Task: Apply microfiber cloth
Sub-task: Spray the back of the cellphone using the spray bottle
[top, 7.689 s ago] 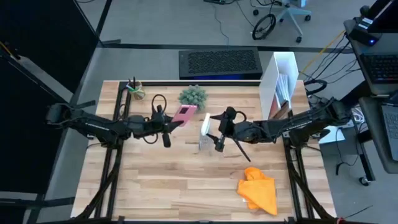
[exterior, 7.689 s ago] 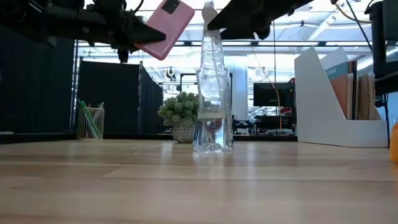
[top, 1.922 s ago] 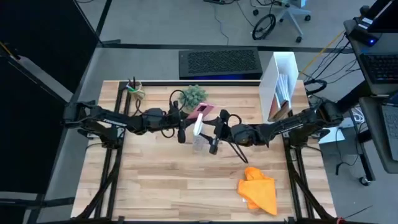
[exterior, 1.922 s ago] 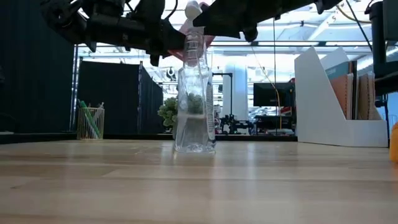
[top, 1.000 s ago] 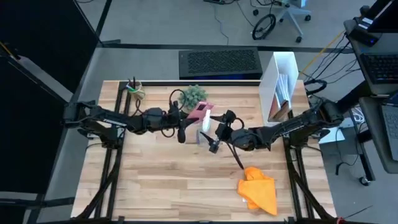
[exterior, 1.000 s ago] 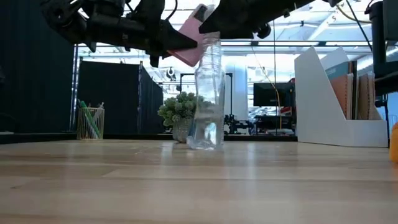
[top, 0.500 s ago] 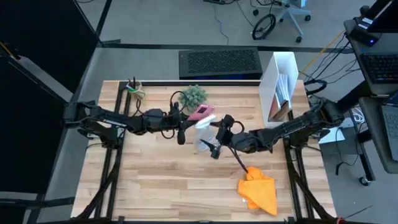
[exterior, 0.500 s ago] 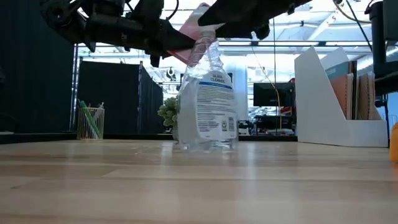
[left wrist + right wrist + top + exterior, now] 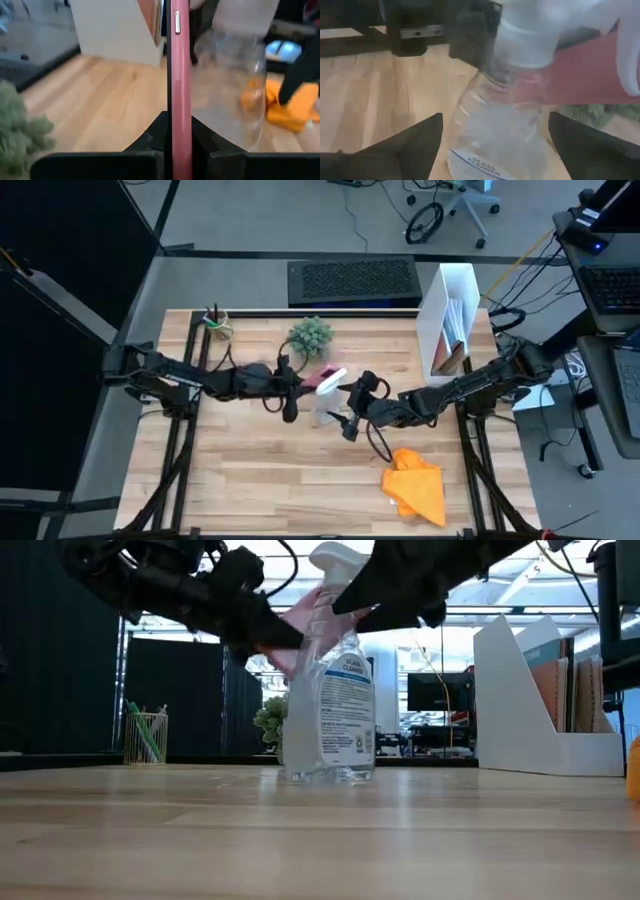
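Observation:
The orange microfiber cloth lies crumpled on the table near the right front; no gripper touches it. It also shows past the bottle in the left wrist view. My left gripper is above the table's middle, shut on a pink phone. A clear spray bottle stands upright on its base beside the phone. My right gripper is open, with a finger on either side of the bottle's body and apart from it. My left gripper pinches the pink phone between its two fingers at the end nearest the arm. The fingers come roughly level from the table's left. The phone is lifted clear of the table, stands on edge, and reaches out ahead toward the bottle.
A small potted plant, a pen cup and a white file holder stand along the far side. A black keyboard lies beyond the far edge. Bare wood lies at the near left.
The spray bottle has turned about, so its label now faces the near edge, and it stands a little nearer the near edge. My right gripper has gone toward the near edge with it. My left gripper has dropped and tipped down with the pink phone.

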Controlling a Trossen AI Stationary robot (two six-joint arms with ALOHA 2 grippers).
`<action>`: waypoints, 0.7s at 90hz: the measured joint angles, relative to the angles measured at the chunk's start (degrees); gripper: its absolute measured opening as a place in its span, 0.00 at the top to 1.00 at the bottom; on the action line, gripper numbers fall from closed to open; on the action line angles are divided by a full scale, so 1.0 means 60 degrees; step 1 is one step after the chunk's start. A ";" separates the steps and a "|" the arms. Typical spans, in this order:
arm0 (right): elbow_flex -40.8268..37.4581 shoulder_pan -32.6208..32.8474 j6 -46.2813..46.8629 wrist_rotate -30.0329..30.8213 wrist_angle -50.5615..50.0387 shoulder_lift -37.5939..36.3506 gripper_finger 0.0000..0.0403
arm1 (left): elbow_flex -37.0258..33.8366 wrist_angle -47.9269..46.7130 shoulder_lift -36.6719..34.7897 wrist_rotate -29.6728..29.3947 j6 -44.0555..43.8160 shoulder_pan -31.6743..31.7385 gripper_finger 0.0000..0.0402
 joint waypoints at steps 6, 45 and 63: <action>0.0000 -0.0007 -0.0078 0.0199 -0.0017 0.0000 0.16 | 0.0000 -0.0123 0.0000 -0.0113 -0.0198 -0.0216 0.96; 0.0007 0.0240 -0.0572 0.0245 -0.1438 -0.0216 0.16 | 0.0000 -0.0740 0.0000 -0.0538 -0.0682 -0.0840 0.96; 0.0011 0.0470 -0.0576 0.0230 -0.2122 -0.0280 0.16 | 0.0000 -0.0793 0.0004 -0.0665 -0.0598 -0.0811 0.96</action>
